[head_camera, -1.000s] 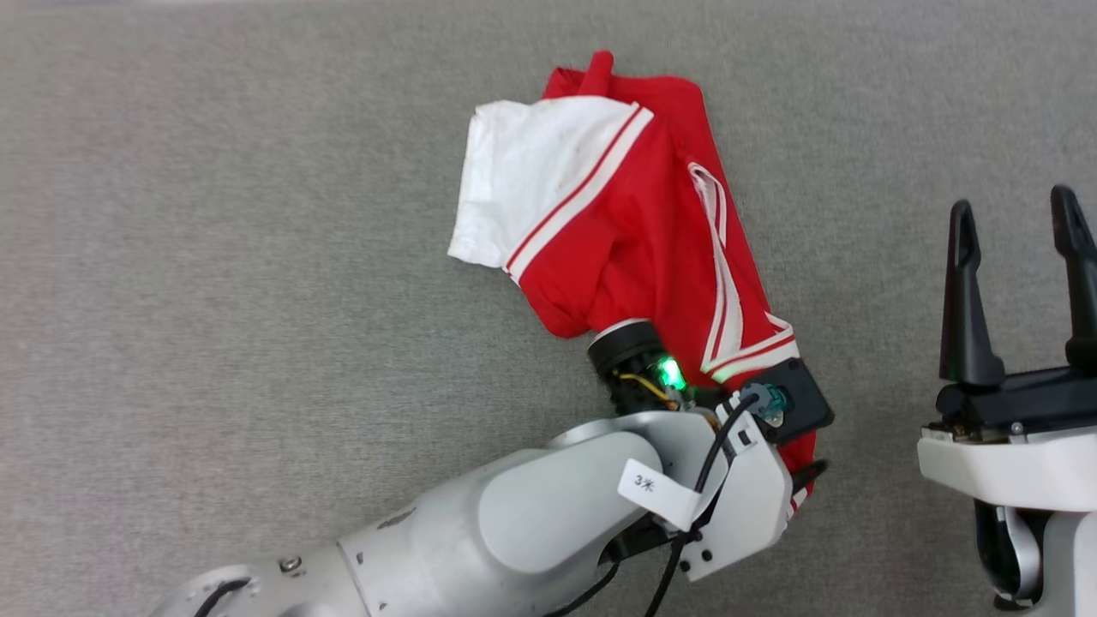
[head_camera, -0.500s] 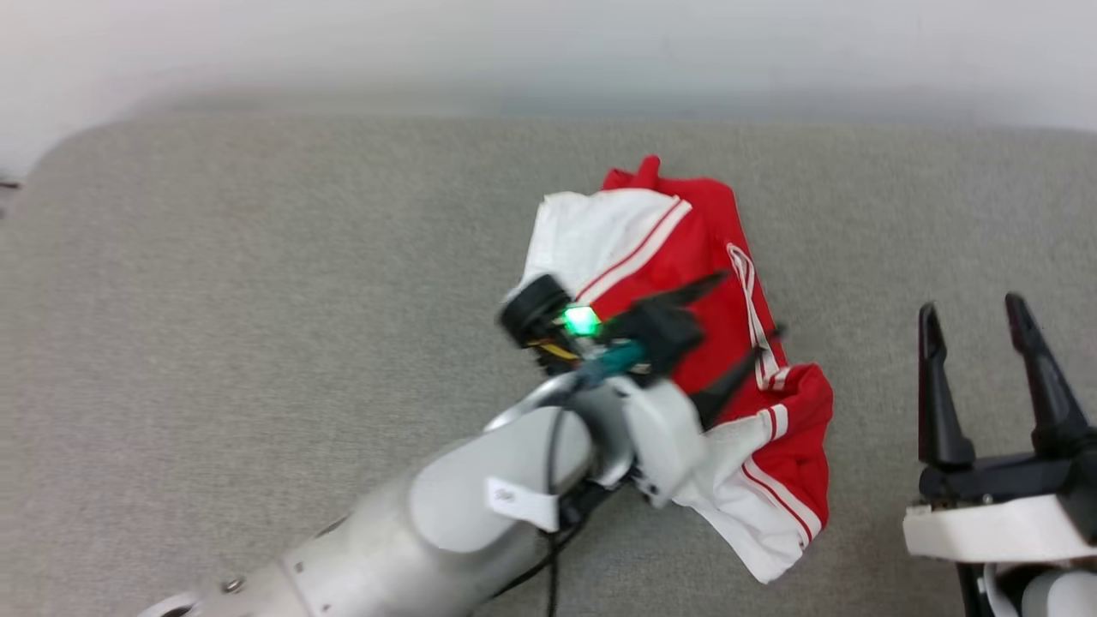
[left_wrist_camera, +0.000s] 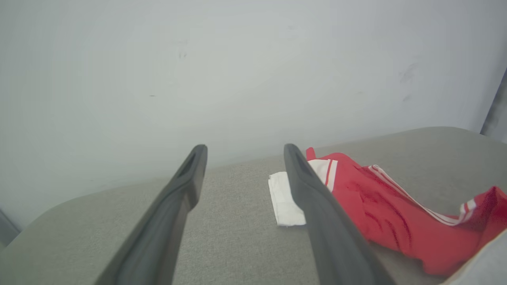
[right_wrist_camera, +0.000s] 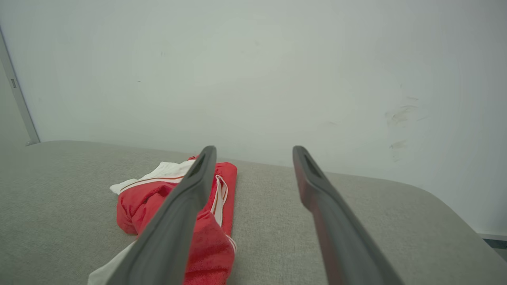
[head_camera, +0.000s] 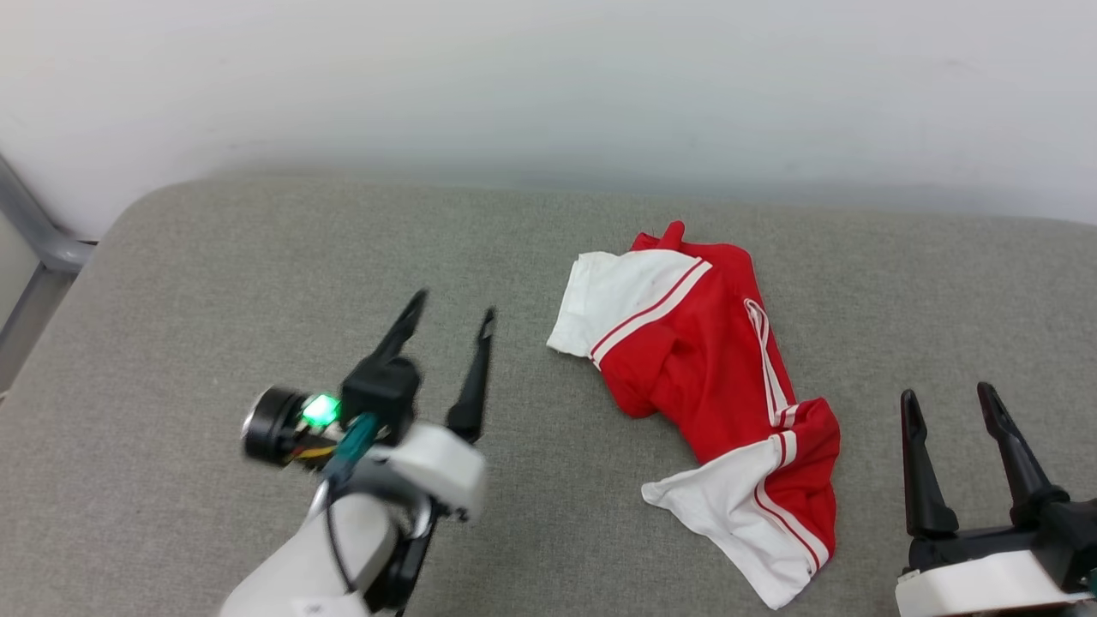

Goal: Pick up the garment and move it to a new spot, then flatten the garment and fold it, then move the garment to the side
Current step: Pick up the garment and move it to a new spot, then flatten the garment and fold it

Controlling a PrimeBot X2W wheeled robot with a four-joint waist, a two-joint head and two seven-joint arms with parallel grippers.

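The garment (head_camera: 703,360), red with white striped sleeves, lies crumpled in a long bunch on the grey padded surface (head_camera: 214,283), right of centre in the head view. My left gripper (head_camera: 452,313) is open with nothing between its fingers, well to the left of the garment and apart from it. My right gripper (head_camera: 947,396) stands open and empty at the lower right, just right of the garment's lower end. The left wrist view has the garment (left_wrist_camera: 388,213) right of the left gripper (left_wrist_camera: 242,147). In the right wrist view the garment (right_wrist_camera: 158,198) lies left, partly behind a finger of the right gripper (right_wrist_camera: 254,148).
A pale wall (head_camera: 548,77) rises right behind the far edge of the padded surface. A grey metal frame (head_camera: 34,227) stands at the left corner. The surface's rounded left corner (head_camera: 137,201) is well away from my left arm.
My left gripper let go of the garment, lifted off it and swung left, now open over bare surface. The camera tilted up, bringing the wall into view. The right gripper stays open.
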